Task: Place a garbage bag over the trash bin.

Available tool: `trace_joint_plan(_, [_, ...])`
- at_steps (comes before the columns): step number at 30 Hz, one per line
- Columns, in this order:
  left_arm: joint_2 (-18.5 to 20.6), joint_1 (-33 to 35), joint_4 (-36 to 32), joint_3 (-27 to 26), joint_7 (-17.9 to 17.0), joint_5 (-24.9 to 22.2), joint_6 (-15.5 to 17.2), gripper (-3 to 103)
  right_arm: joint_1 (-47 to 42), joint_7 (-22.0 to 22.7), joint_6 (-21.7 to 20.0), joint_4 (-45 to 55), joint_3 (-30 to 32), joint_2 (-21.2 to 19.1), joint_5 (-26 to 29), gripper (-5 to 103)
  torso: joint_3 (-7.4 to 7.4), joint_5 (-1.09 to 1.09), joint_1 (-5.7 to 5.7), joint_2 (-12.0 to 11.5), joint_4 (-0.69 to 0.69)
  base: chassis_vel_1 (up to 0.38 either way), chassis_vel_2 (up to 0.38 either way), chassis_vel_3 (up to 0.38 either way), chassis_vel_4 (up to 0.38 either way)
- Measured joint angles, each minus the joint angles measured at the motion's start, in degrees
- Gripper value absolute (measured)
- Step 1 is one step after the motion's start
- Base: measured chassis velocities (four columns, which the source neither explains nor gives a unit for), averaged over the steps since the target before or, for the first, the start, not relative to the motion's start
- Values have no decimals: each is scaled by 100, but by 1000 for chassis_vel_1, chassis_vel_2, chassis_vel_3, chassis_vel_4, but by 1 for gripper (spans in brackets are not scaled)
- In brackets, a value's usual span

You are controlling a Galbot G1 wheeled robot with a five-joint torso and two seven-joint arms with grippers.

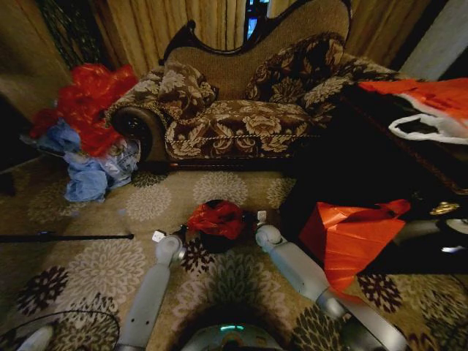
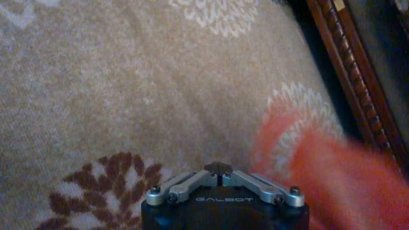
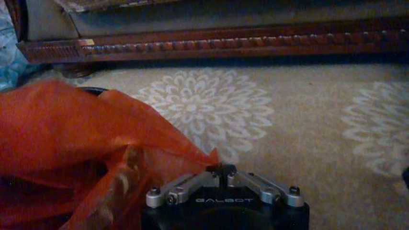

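Observation:
The garbage bag (image 1: pixel 216 218) is crinkly red plastic bunched on top of the small black trash bin (image 1: pixel 219 241), which stands on the patterned carpet in front of the sofa. My left gripper (image 1: pixel 183 235) is low beside the bin's left side. In the left wrist view the left gripper (image 2: pixel 221 167) is shut with nothing between its tips, and the bag (image 2: pixel 332 177) is a red blur off to one side. My right gripper (image 1: pixel 260 219) is at the bin's right. In the right wrist view the right gripper (image 3: pixel 221 168) is shut, with a drawn-out corner of the bag (image 3: pixel 70 139) running into its tips. A dark arc of the bin's rim (image 3: pixel 91 89) shows behind the bag.
A floral sofa (image 1: pixel 241 110) stands behind the bin, its carved wooden base (image 3: pixel 223 43) close by. A heap of red and blue bags (image 1: pixel 91 124) lies at the left. A large red-orange sheet (image 1: pixel 351 234) leans on a dark table (image 1: pixel 380 161) to the right. A black pole (image 1: pixel 66 237) lies on the floor.

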Motion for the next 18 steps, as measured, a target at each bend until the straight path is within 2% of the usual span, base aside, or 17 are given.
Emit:
trace_joint_plan(4, [-17,-12,-70,-11,6,9,5,0,-59,45,11,99,5,-10,11,0,0,0,0,0,0,0,0,0,0])
trace_joint_plan(7, [9,106,-350,-40,-78,19,35,0,-96,220,-1,351,-12,-86,96,0,0,1,0,0,-1,0,0,0,0])
trace_joint_plan(9, [97,457,-912,-107,-208,48,112,-3,-123,393,-48,636,-53,-205,180,0,0,0,0,0,-1,0,0,0,0])
trace_joint_plan(10, [97,457,-912,-107,-208,48,112,-3,-123,393,-48,636,-53,-205,180,0,0,0,0,0,-1,0,0,0,0])
trace_joint_plan(11, [140,658,-1200,-142,-212,83,136,2,-131,476,-111,757,-60,-253,233,-3,-1,0,-1,0,-1,0,0,0,0])
trace_joint_plan(12, [195,946,-1559,-178,-204,181,154,7,-148,579,-163,905,-65,-315,326,1,-1,1,-2,0,0,0,0,0,0])
trace_joint_plan(13, [195,946,-1559,-178,-204,181,154,7,-148,579,-163,905,-65,-315,326,1,-1,1,-2,0,0,0,0,0,0])
trace_joint_plan(16, [365,1625,-2447,-312,-200,420,250,23,-216,824,-130,1169,-74,-445,391,17,-1,2,-2,0,2,0,0,0,0])
trace_joint_plan(17, [394,1735,-2618,-341,-241,466,284,29,-239,873,-113,1223,-71,-473,391,17,-1,1,-2,0,2,0,0,0,0])
trace_joint_plan(18, [394,1735,-2618,-341,-241,466,284,29,-239,873,-113,1223,-71,-473,391,17,-1,1,-2,0,2,0,0,0,0])
